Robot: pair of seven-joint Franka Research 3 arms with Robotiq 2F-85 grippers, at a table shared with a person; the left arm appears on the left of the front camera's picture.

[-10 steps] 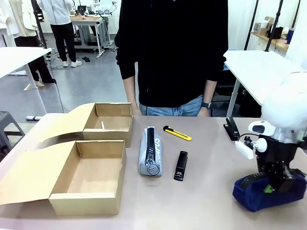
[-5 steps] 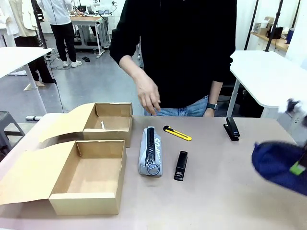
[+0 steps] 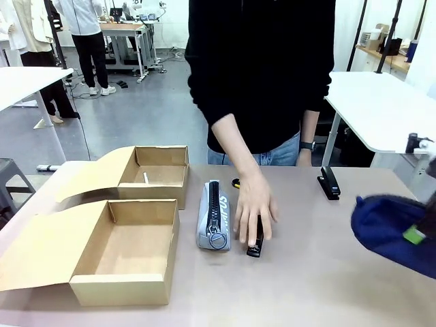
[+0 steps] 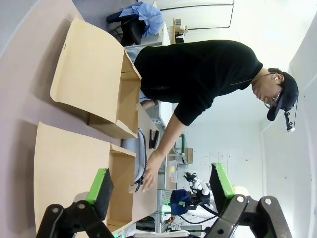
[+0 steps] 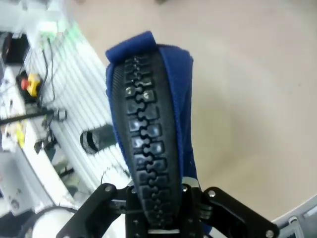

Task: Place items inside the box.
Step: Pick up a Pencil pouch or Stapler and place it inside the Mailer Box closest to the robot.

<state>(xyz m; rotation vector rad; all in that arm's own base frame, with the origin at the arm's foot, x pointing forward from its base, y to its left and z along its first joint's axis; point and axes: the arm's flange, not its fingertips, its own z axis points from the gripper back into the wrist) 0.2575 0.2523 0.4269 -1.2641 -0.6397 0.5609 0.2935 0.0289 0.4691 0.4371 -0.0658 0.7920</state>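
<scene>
Two right fingers [image 5: 196,196] are clenched on the navy blue zip pouch [image 5: 148,114], pinching it across its chunky black zipper. In the front view the pouch hangs at the right edge of the tabletop [image 3: 306,286], lifted off the surface. The left fingers [image 4: 100,192] are released, spread wide with nothing between their green pads, and look along the tabletop from its left end.

Out on the dull pinkish-brown surface, the grey zip pouch [image 3: 213,216] lies near the middle, zipper up. Just to its right the person's hand [image 3: 253,208] rests on a black stapler [image 3: 255,244]. Behind the wrist only a tip of the utility knife [image 3: 235,182] can be seen. A second stapler [image 3: 329,182] lies toward the far right edge, well apart from the rest.

On the left side stand two open cardboard boxes, lids folded back to the left: the near box [image 3: 122,289], and the far box [image 3: 153,193] touching it from behind, with a small pale thing inside that is too small to tell.

Beyond the tabletop the person stands in a black top. The grey floor [image 3: 129,116] runs back to more workbenches, with a white table [image 3: 381,102] to the right and another white table [image 3: 20,82] to the left.
</scene>
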